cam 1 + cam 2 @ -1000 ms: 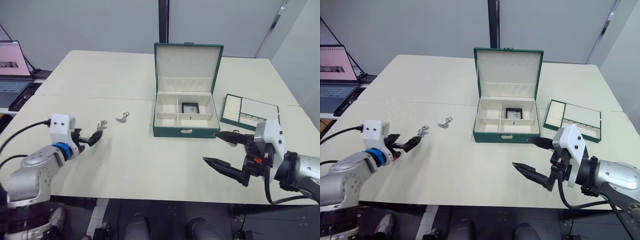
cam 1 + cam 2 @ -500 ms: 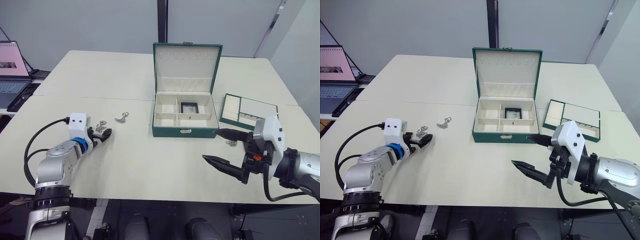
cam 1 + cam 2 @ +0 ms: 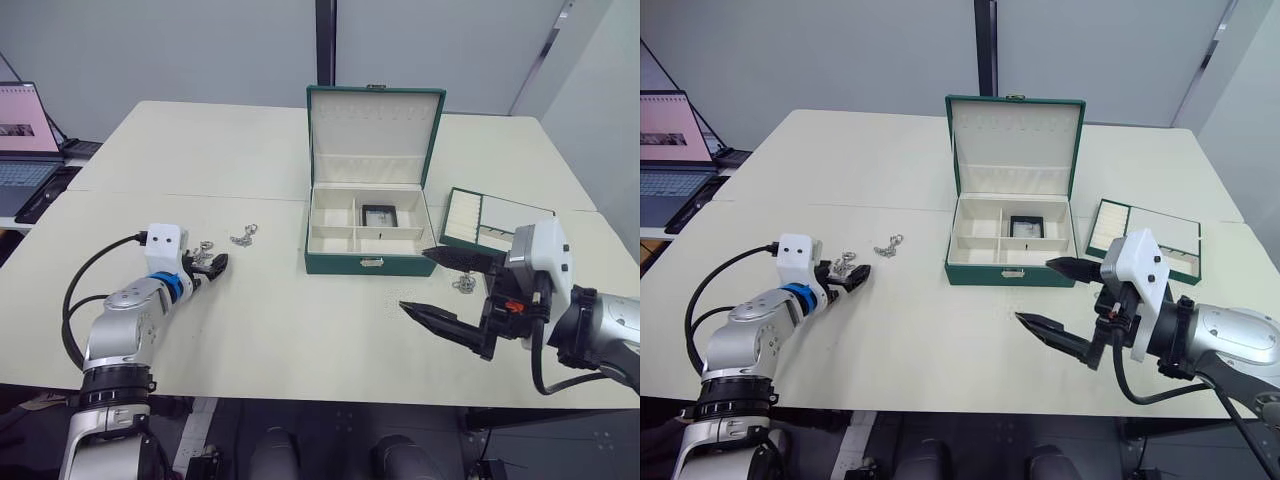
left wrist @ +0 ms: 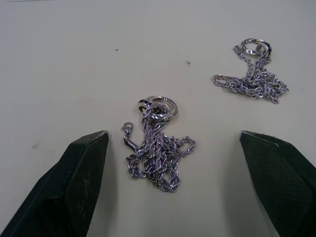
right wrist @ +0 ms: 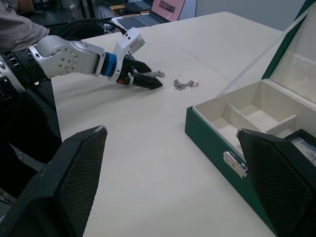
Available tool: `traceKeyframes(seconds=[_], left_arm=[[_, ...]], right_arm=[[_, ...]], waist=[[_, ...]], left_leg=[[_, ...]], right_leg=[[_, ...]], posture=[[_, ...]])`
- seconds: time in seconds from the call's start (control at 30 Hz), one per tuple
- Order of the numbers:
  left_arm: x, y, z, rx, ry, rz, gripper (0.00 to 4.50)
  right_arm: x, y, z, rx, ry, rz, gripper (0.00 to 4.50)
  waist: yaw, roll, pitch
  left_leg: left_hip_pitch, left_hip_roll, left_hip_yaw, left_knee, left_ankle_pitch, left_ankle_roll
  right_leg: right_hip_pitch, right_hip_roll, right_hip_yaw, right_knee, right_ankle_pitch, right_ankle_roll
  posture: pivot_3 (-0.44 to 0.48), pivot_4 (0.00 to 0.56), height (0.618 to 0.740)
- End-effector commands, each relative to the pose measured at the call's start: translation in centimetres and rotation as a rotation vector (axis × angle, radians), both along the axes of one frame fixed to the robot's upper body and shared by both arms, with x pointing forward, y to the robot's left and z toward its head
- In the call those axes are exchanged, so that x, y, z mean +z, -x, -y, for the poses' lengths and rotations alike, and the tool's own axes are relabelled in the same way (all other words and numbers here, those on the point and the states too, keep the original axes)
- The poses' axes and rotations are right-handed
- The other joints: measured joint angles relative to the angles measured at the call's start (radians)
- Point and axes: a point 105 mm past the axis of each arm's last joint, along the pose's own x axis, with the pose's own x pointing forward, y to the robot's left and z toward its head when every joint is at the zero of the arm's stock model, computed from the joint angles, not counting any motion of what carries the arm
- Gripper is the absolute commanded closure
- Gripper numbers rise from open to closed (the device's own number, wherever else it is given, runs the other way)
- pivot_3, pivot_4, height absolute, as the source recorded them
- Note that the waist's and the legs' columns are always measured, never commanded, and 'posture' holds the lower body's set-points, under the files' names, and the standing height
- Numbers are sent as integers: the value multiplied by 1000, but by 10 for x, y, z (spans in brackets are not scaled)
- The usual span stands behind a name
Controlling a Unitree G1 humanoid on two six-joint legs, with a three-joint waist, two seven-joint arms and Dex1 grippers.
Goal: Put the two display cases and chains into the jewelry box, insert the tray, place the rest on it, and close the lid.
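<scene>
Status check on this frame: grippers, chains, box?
Left gripper open, straddling near chain. Right gripper open, empty. Jewelry box open, one display case inside. Nothing blocking.

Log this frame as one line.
left gripper: open, straddling near chain | right gripper: open, empty | jewelry box: lid up, one display case inside

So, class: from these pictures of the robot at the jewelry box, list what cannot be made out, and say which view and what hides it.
1. Second display case: one display case lies in the jewelry box; the other's place cannot be told.
2. Small silver item near the tray: head views, too small, partly behind the right gripper.
3. Near chain: head views, partly hidden by the left gripper.
4. Box's far side: right wrist view, cut off by the edge.
</scene>
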Motion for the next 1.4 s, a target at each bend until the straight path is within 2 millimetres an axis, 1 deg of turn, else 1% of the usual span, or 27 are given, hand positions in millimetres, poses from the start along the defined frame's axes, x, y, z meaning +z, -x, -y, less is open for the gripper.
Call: traceKeyframes(seconds=[0.03, 0.23, 0.33, 0.5, 0.53, 0.67, 0.73, 0.77, 1.07, 1.2, 1.4], left_arm=[[-3, -1, 3, -14, -14, -11, 142], [-7, 1, 1, -11, -18, -22, 142], [-9, 1, 1, -11, -16, -33, 679], [-11, 0, 2, -17, -14, -43, 2216], [-11, 0, 3, -18, -14, -43, 2453], [-11, -1, 2, -19, -16, -44, 3727], [-11, -1, 3, -23, -16, -45, 4271], [-12, -2, 4, -25, -16, -44, 4368], [-11, 0, 9, -44, -26, -45, 4370], [-6, 2, 13, -67, -12, -34, 4370], [23, 7, 13, -71, -148, 49, 4370]], right_arm=[[8, 4, -5, 27, -21, 34, 0], [8, 4, -5, 31, -20, 30, 0], [8, 4, -5, 31, -19, 29, 0], [7, 3, -4, 27, -17, 29, 0], [7, 3, -4, 25, -16, 29, 0], [6, 3, -3, 21, -14, 27, 0], [5, 3, -3, 18, -13, 26, 0], [5, 3, -3, 16, -12, 25, 0], [4, 2, -1, 9, -5, 26, 0], [3, 1, 0, 9, -3, 27, 0], [3, 0, 1, 10, 2, 26, 0]], waist=[[0, 0, 0], [0, 0, 0], [0, 0, 0], [-1, 0, 0], [-1, 0, 0], [-1, 0, 0], [0, 0, 0], [0, 0, 0], [0, 1, -1], [0, 1, -1], [0, 0, 0]], left_leg=[[0, 0, 0, 0, 0, 0], [0, 0, 0, 0, 0, 0], [0, 0, 0, 0, 0, 0], [0, 0, 0, 0, 0, 0], [0, 0, 0, 0, 0, 0], [0, 0, 0, 0, 0, 0], [0, 0, 0, 0, 0, 0], [0, 0, 0, 0, 0, 0], [0, 0, 0, 0, 0, 0], [0, 0, 0, 0, 0, 0], [0, 0, 0, 0, 0, 0]], right_leg=[[0, 0, 0, 0, 0, 0], [0, 0, 0, 0, 0, 0], [0, 0, 0, 0, 0, 0], [0, 0, 0, 0, 0, 0], [0, 0, 0, 0, 0, 0], [0, 0, 0, 0, 0, 0], [0, 0, 0, 0, 0, 0], [0, 0, 0, 0, 0, 0], [0, 0, 0, 0, 0, 0], [0, 0, 0, 0, 0, 0], [0, 0, 0, 0, 0, 0]], posture=[[0, 150, 740], [0, 150, 740], [0, 150, 740], [0, 150, 740], [0, 150, 740], [0, 150, 740], [0, 150, 740], [0, 150, 740], [0, 150, 740], [0, 150, 740], [0, 150, 740]])
